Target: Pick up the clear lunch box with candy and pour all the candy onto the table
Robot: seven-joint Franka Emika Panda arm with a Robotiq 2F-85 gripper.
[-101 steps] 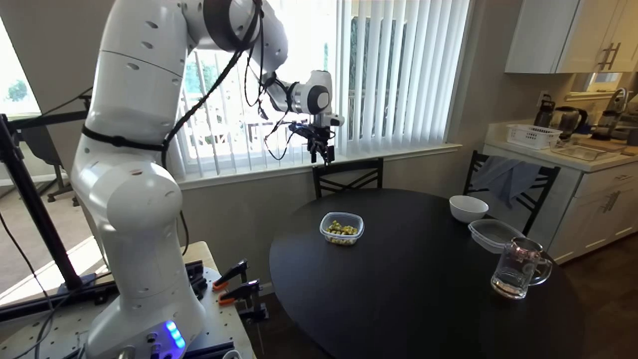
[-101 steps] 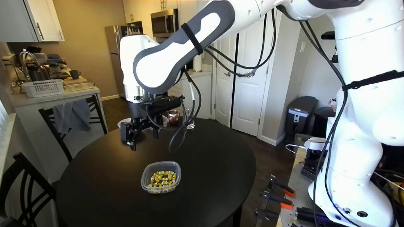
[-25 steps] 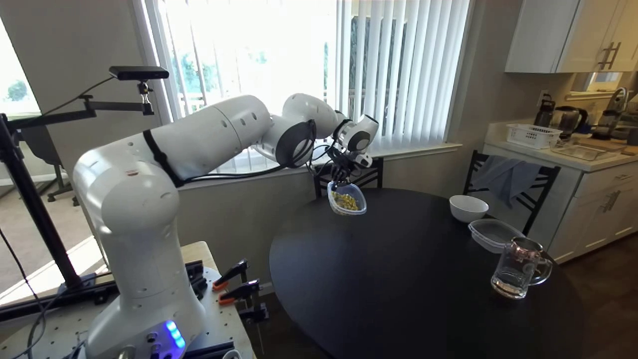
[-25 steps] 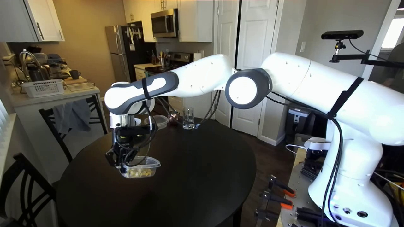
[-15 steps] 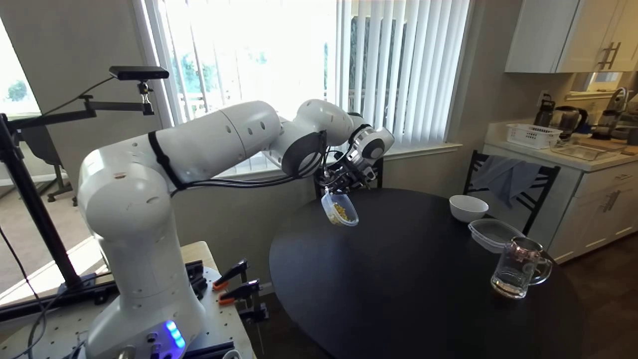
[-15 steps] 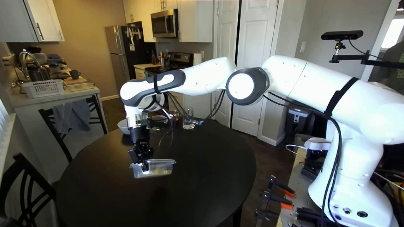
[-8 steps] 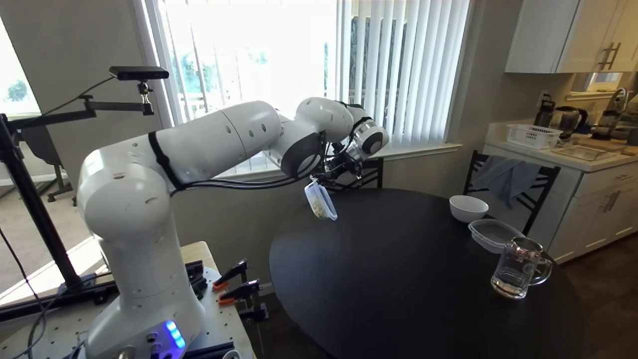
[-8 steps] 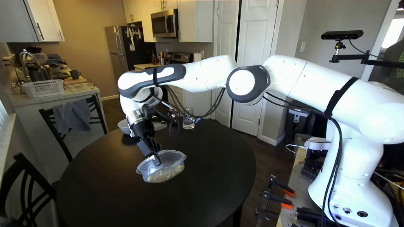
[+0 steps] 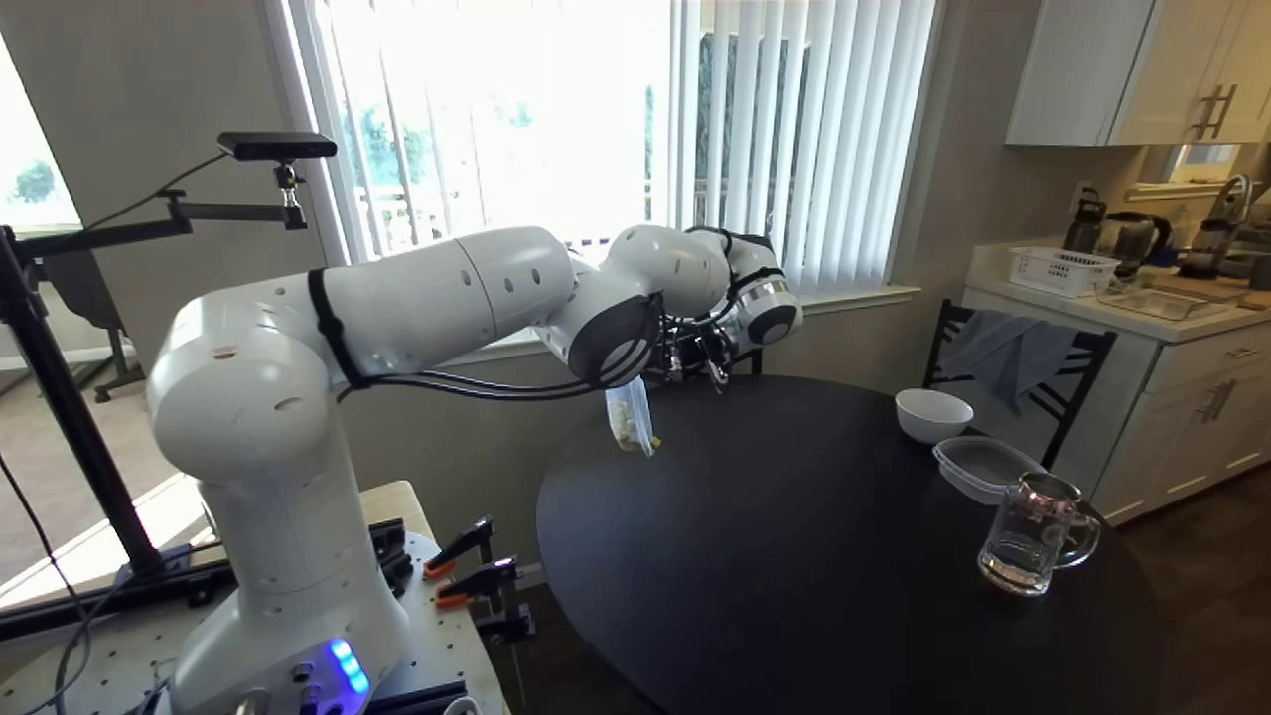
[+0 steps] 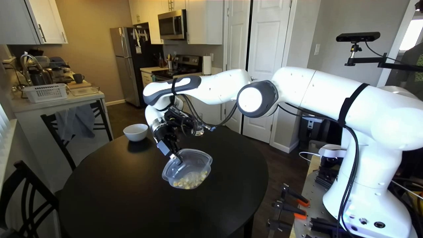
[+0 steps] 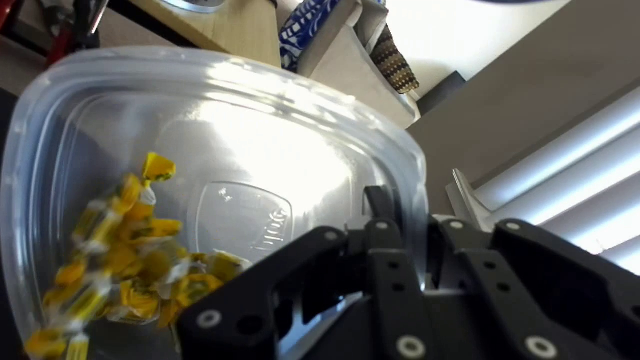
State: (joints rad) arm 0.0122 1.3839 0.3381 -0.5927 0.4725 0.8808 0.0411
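Black fingers [image 11: 385, 245] clamp one wall of the clear lunch box [image 11: 225, 210], one finger inside, one outside. The box hangs steeply tilted above the dark desk [image 10: 109, 198]. The candy [image 11: 122, 257] lies along the box's lower side; in an exterior view a yellow piece [image 9: 655, 442] shows at the rim. A white bowl [image 10: 135, 133] stands on the desk.

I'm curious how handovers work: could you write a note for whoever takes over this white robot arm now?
The black two-fingered gripper is shut on the wall of the clear round-cornered plastic box.
The box hangs tilted above the round near-black table; small yellow-wrapped candies are bunched toward the box's low side.
Done: box lifted and tipped.
Left: pour all candies onto the table.
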